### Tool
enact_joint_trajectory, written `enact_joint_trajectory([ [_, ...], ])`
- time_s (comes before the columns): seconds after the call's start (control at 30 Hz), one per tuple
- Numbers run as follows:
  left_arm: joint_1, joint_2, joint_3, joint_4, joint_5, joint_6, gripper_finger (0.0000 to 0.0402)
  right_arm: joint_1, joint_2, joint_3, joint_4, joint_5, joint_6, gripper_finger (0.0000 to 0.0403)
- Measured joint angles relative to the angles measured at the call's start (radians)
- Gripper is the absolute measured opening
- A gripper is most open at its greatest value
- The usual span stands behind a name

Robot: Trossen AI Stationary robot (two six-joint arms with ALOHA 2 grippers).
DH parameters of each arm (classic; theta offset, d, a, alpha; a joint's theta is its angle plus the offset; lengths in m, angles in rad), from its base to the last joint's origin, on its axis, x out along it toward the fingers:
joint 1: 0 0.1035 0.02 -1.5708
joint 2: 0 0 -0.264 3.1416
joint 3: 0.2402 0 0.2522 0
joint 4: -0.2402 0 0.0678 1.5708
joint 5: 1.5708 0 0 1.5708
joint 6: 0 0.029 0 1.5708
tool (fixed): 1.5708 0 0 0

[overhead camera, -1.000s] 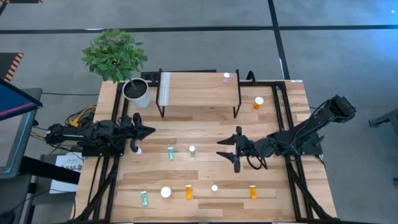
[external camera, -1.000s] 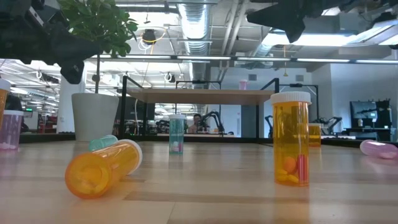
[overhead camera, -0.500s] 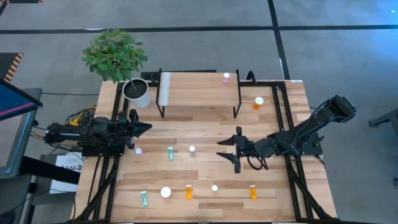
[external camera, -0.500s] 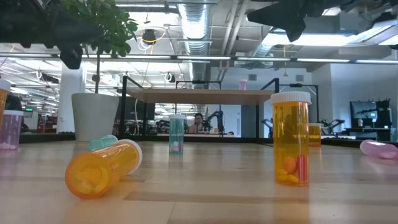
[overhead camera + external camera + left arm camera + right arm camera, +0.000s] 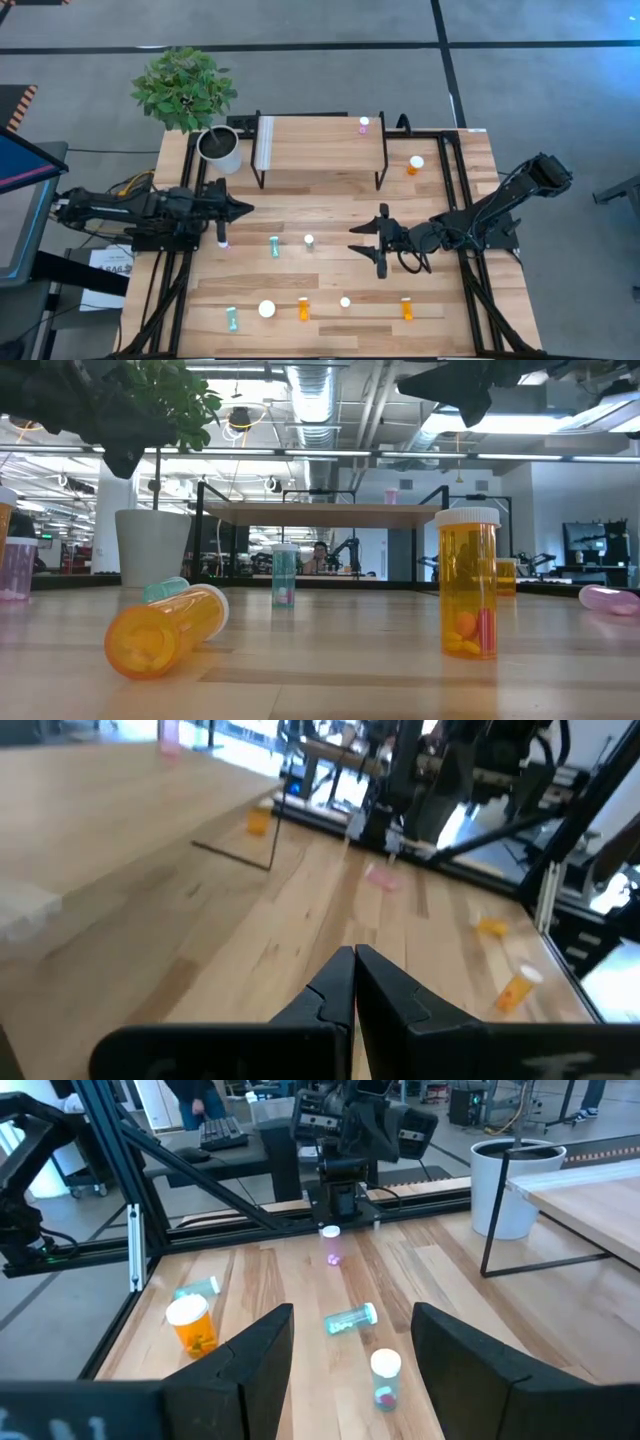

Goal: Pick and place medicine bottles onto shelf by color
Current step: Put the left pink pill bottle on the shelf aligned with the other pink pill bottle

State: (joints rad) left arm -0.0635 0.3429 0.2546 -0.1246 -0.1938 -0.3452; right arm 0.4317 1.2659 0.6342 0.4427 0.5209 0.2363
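Since the earlier frame the left arm has barely moved, its gripper point(image 5: 243, 210) now above the table near the pink bottle point(image 5: 222, 241), fingers pressed shut on nothing. The right gripper point(image 5: 358, 240) waits mid-table, jaws wide and empty. One pink bottle point(image 5: 364, 124) already stands on the shelf; the others remain scattered below. The step looks like an approach: next, the left fingers must open and drop over a bottle.
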Motion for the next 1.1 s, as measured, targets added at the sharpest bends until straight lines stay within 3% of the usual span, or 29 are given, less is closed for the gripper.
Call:
enact_joint_trajectory([
  [0.27, 0.0, 0.058, 0.012, 0.0, 0.014, -0.05, 0.0, 0.001, 0.0, 0.0, -0.001, -0.003, 0.0, 0.0228],
  [0.6, 0.0, 0.223, 0.181, -0.098, 0.034, 0.02, 0.0003, 0.002, 0.0, 0.0, -0.001, -0.003, 0.0, 0.0228],
  [0.87, 0.0, 0.363, 0.205, -0.108, 0.061, 0.012, 0.0084, 0.018, 0.0, 0.0, -0.001, -0.002, 0.0, 0.0228],
  [1.1, -0.008, 0.421, 0.205, -0.101, 0.162, -0.024, 0.0142, 0.021, 0.0, 0.0, -0.001, -0.002, 0.0, 0.0228],
])
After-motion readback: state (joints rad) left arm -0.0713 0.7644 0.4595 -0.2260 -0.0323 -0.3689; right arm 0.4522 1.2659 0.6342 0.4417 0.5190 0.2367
